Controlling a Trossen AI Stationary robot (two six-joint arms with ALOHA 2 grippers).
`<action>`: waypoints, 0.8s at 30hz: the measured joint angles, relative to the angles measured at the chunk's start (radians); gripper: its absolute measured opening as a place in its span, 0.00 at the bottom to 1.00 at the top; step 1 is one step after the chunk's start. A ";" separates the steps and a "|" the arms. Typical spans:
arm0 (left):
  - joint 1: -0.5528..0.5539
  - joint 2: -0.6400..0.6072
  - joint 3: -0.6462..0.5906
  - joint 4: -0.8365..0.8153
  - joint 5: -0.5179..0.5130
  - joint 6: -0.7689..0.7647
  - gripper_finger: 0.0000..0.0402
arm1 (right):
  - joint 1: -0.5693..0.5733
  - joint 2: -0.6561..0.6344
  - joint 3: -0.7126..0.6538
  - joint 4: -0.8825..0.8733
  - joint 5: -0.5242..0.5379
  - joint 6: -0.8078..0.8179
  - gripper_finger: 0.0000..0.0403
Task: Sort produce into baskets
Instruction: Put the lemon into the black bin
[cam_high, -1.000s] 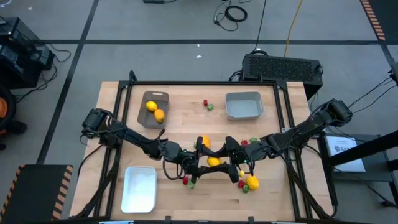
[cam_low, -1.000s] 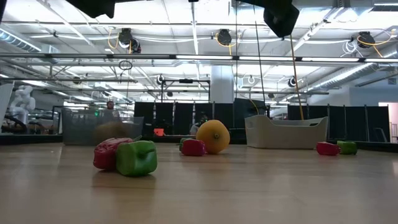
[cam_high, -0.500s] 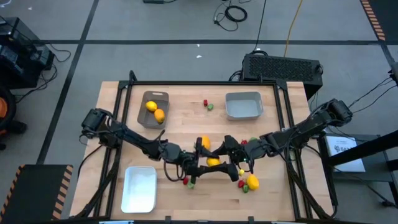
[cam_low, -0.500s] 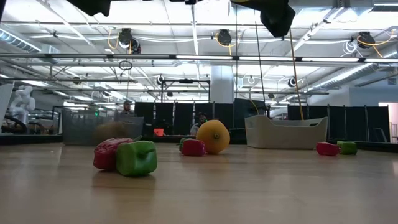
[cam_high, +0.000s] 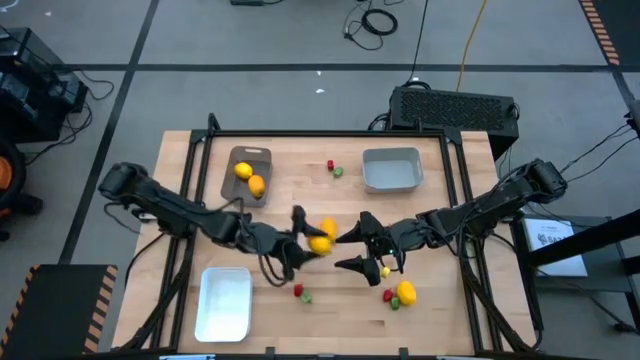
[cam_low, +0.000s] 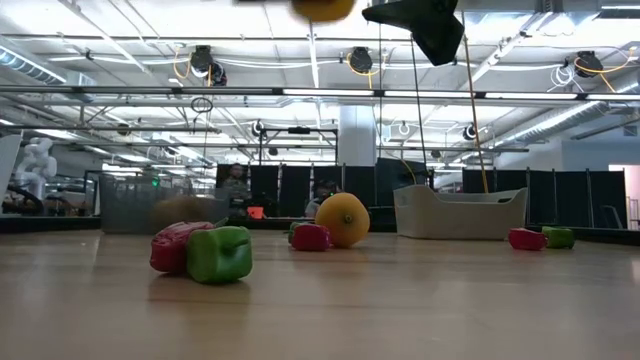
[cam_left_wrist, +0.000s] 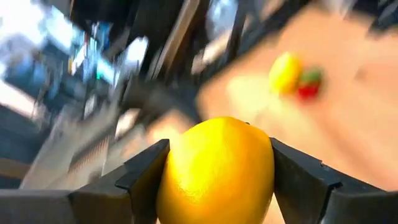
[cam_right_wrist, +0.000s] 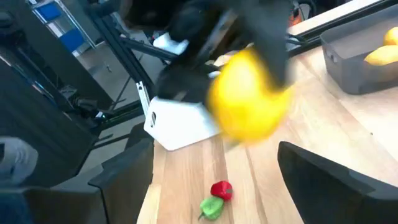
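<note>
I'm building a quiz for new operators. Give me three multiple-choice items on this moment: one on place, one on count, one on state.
1. Where is the white tray?
A. near the left arm's side
B. beside the grey-blue tray
C. under the right gripper

2. How many yellow fruits lie in the brown-grey tray?
A. none
B. two
C. four

3. What is the left gripper doing?
A. hanging open
B. pressing a tray
C. gripping a yellow fruit

Answers:
1 A, the white tray sits on that side.
2 B, the brown-grey tray holds two.
3 C, the left gripper clasps the yellow lemon-like fruit.
</note>
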 joint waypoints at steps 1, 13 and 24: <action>0.005 -0.025 0.000 -0.065 -0.034 -0.013 0.61 | 0.000 0.000 0.000 -0.003 0.000 -0.005 0.82; 0.255 -0.260 -0.012 -0.789 -0.261 -0.276 0.61 | 0.000 0.000 -0.001 -0.088 0.060 -0.019 0.82; 0.720 -0.300 -0.178 -0.798 -0.165 -0.298 0.61 | -0.004 0.000 -0.001 -0.114 0.112 -0.047 0.82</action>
